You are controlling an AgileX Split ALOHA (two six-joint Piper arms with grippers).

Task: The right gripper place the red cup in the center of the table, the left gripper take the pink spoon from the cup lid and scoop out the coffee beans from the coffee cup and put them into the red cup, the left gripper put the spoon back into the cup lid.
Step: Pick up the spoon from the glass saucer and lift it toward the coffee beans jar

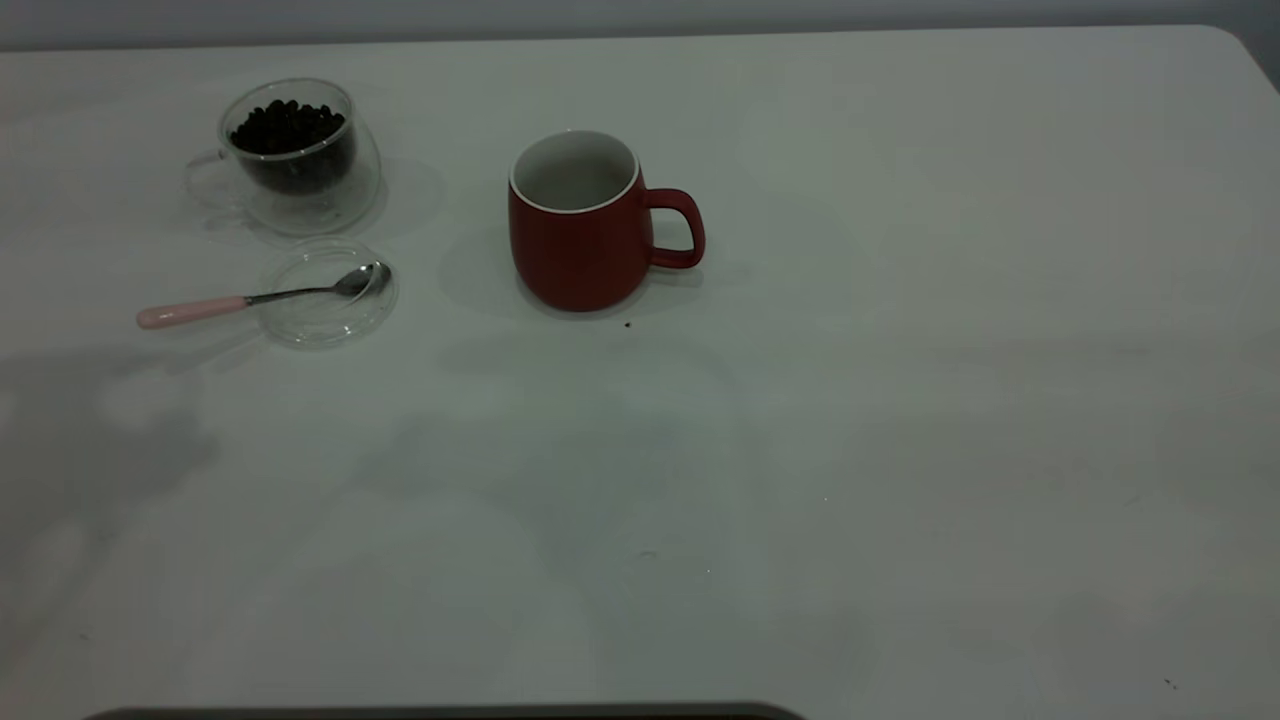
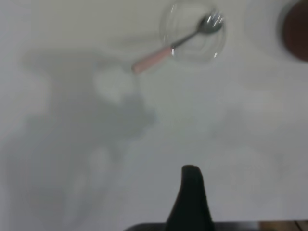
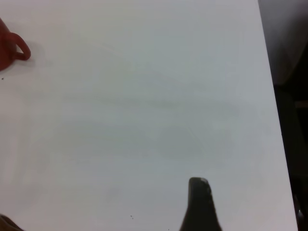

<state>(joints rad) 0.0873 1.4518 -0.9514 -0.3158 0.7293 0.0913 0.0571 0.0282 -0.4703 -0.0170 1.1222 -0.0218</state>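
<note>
Four things sit on the white desk [image 1: 900, 400] in the exterior view, all in its far half. The red cup [image 1: 580, 225] stands upright near the middle of the desk's width, its handle pointing toward 3 o'clock and its white inside showing nothing in it. A tiny dark speck [image 1: 627, 324] lies on the desk just in front of the cup's base.

Well apart from it, toward 9 o'clock, stands the coffee cup [image 1: 295, 160], clear glass, upright, with the coffee beans [image 1: 288, 125] heaped dark inside and its handle toward 9 o'clock. Just beside it, at its 6 o'clock, lies the cup lid [image 1: 328, 292] flat on the desk. The pink spoon [image 1: 260, 298] rests across the lid: its silver bowl sits inside the rim on the 3 o'clock side, and the pink handle sticks out past the rim toward 9 o'clock.

Neither arm shows in the exterior view. The left tool [image 2: 191, 202] hangs above bare desk, apart from the lid and spoon, grasping nothing; only one dark finger shows, so I cannot tell whether it is released or clenched. The right tool [image 3: 201, 204] hangs over bare desk near the desk's edge, far from the red cup, likewise with one finger showing and its state not readable.
</note>
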